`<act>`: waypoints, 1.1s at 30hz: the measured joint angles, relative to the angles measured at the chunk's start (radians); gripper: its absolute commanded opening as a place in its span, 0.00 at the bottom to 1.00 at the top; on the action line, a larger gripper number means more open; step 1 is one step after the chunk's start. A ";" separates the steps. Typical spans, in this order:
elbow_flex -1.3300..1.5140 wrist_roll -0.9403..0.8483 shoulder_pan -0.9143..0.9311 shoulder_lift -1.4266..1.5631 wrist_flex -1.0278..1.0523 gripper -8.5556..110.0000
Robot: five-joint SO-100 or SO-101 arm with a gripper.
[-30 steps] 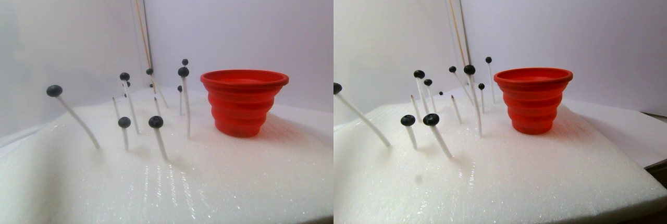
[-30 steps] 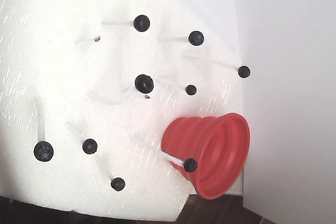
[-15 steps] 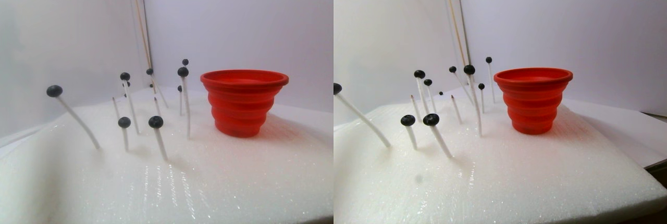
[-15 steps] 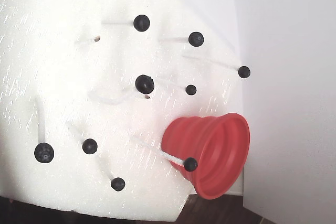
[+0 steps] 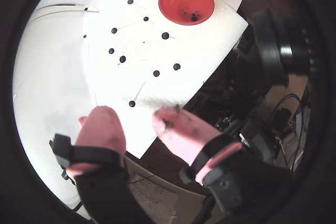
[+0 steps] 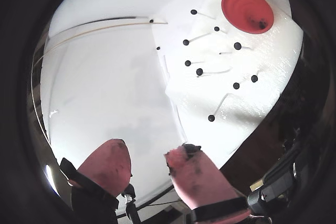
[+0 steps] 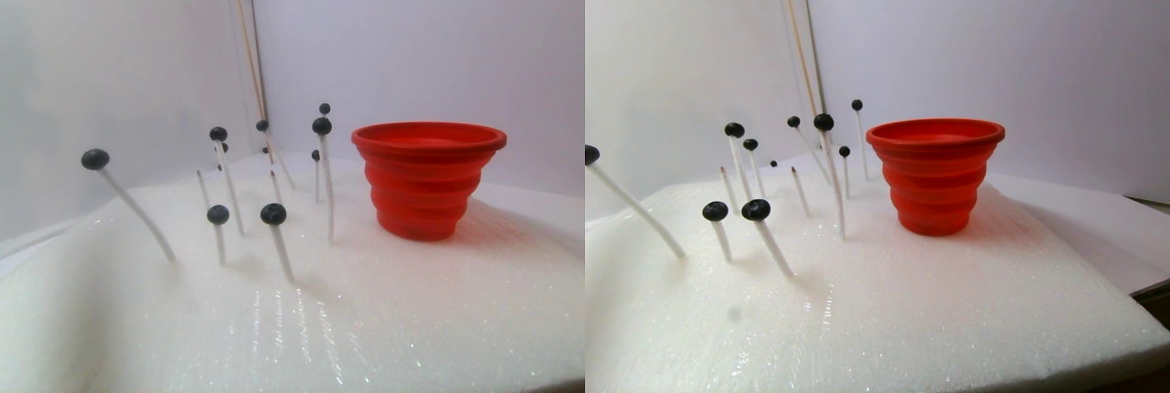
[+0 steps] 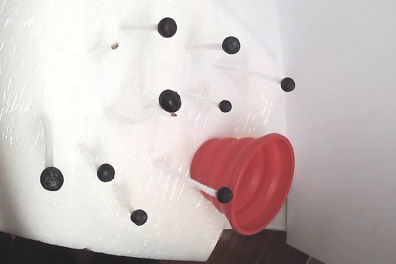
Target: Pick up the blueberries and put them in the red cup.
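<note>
Where white sticks rise, blueberries [image 5: 165,35] well apart from parted gripper [image 5: 137,124].

A white foam sheet [image 7: 411,320] with a faintly ribbed, glinting skin covers the surface; thin white sticks [image 7: 139,209] stand in it, some upright, some leaning; two bare sticks end in brown tips [image 8: 114,46]; behind it white walls [image 7: 439,37] meet in a corner, where a slim wooden rod [image 7: 245,37] leans; dark cables [image 5: 283,108] lie beyond the foam's edge in a wrist view.
</note>
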 measured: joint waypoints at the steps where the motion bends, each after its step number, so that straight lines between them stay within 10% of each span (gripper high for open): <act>1: 0.000 -0.015 0.000 -0.014 0.000 0.19; 33: 0.141 -0.463 -0.100 -0.236 -0.106 0.19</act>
